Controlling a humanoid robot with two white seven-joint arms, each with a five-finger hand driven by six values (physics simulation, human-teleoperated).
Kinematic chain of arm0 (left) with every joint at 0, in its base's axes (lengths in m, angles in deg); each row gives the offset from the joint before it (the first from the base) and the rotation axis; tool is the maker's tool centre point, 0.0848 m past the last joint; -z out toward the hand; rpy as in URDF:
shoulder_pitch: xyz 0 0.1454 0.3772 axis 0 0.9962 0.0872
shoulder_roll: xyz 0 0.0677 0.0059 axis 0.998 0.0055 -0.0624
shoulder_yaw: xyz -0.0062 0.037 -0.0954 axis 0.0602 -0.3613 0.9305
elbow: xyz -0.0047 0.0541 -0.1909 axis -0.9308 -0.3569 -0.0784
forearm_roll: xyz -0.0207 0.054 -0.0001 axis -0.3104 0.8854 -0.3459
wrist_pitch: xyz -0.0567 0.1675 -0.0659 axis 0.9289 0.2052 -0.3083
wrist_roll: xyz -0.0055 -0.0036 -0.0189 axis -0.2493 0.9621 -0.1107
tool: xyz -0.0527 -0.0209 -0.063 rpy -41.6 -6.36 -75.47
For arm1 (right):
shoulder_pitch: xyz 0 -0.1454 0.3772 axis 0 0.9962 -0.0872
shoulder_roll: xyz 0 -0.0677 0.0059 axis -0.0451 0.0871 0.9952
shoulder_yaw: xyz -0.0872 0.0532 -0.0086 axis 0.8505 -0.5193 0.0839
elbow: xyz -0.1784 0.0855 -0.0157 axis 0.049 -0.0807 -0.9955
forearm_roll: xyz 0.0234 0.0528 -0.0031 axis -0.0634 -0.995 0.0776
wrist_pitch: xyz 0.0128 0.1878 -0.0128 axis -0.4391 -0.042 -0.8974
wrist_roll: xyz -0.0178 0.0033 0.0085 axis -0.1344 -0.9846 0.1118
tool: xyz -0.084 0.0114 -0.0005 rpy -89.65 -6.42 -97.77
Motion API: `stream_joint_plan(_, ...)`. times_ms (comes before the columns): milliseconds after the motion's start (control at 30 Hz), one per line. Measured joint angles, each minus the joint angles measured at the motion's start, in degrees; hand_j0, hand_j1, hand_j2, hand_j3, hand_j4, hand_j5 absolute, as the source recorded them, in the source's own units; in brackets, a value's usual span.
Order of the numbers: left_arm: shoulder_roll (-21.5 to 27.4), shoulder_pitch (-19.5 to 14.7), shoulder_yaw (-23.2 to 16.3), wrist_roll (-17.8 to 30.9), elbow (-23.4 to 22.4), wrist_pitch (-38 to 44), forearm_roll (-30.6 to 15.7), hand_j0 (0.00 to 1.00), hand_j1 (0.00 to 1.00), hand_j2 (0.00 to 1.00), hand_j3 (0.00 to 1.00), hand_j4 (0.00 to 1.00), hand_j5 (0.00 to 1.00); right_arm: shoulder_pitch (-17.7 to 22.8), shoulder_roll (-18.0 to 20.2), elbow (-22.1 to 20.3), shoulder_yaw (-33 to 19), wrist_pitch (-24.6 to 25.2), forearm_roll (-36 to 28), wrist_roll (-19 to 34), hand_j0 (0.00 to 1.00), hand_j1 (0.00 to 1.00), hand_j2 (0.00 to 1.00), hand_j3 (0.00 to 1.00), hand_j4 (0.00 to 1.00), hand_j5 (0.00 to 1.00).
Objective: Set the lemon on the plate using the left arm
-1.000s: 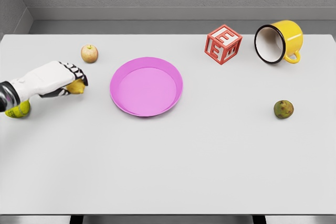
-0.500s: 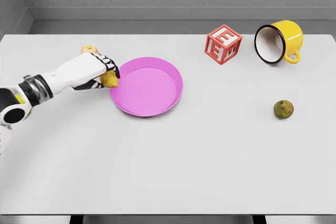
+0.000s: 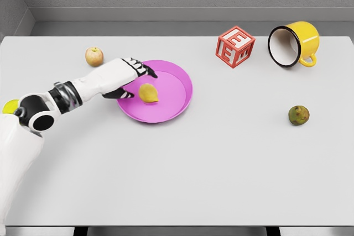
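Note:
A yellow lemon (image 3: 147, 93) lies inside the pink plate (image 3: 171, 103), toward its left side. My left hand (image 3: 134, 81) reaches over the plate's left rim, just left of the lemon. Its fingers are spread and hold nothing; a small gap shows between the thumb and the lemon. The white left arm comes in from the lower left. The right arm is out of view.
A small apple (image 3: 94, 56) sits left of the plate, behind the arm. A red letter block (image 3: 235, 46) and a tipped yellow mug (image 3: 293, 43) stand at the back right. A greenish fruit (image 3: 298, 115) lies at the right. A yellow-green object (image 3: 10, 106) peeks out behind the elbow.
The left hand carried the lemon rightward from the table's left side over the plate rim, then opened. The lemon now rests on the plate, free of the fingers.

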Motion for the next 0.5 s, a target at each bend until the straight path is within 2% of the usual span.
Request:
stream_joint_plan(133,0.58,0.09,1.00,0.03,0.04,-0.01,-0.29,1.00,1.00,1.00,1.00,1.00,1.00,0.00,0.00,0.02,0.00,0.00,0.00,0.01,1.00,1.00,1.00,1.00,1.00,1.00)
stream_joint_plan(367,9.62,4.39,11.80,-0.05,0.18,-0.01,-6.46,1.00,1.00,1.00,1.00,1.00,1.00,0.00,0.00,0.00,0.00,0.00,0.00,0.01,1.00,1.00,1.00,1.00,1.00,1.00)
stream_joint_plan(500,12.72,5.62,16.35,-0.04,0.03,0.01,-8.39,1.00,1.00,1.00,1.00,1.00,1.00,0.00,0.00,0.02,0.00,0.00,0.00,0.01,1.00,1.00,1.00,1.00,1.00,1.00)
